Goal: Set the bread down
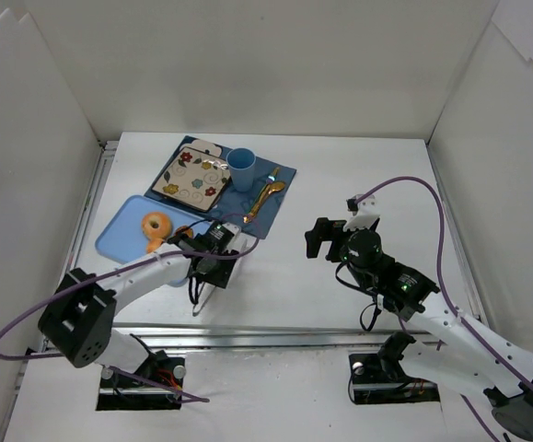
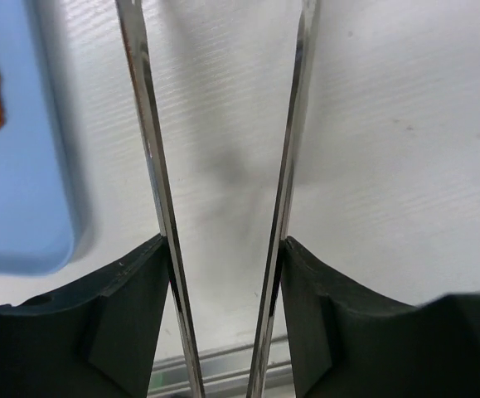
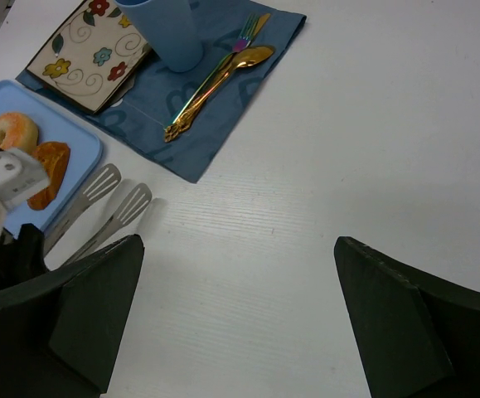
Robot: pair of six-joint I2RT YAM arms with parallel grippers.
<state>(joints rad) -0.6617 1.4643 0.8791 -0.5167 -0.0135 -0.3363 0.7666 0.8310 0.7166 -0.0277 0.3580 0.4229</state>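
Nearest you, your left gripper (image 2: 223,278) is clamped on a pair of metal tongs (image 2: 150,166), its dark pads pressing on the outside of the two blades. The blades stand a narrow way apart with only bare white table (image 2: 389,124) between them. In the right wrist view the slotted tips of the tongs lie just off the tray's edge, close to the bread; you cannot tell whether they touch the table.

Your right gripper (image 3: 240,245) is spread wide over open table, nothing between its fingers, well apart from the left one.

Just beyond the tongs sits the light-blue tray (image 1: 114,241). The bread (image 3: 49,170), golden-brown and oblong, lies on it at the side nearest the tongs. A ring donut (image 3: 12,131) lies just beside it on the same tray.

Farther back is a blue cloth (image 3: 223,116) with a darker printed pattern. On it lie a cream square plate (image 3: 86,54) painted with coloured flowers, a blue cup (image 3: 169,29) standing upright next to the plate, and a gold spoon (image 3: 223,75) with a fork (image 3: 252,29) alongside.
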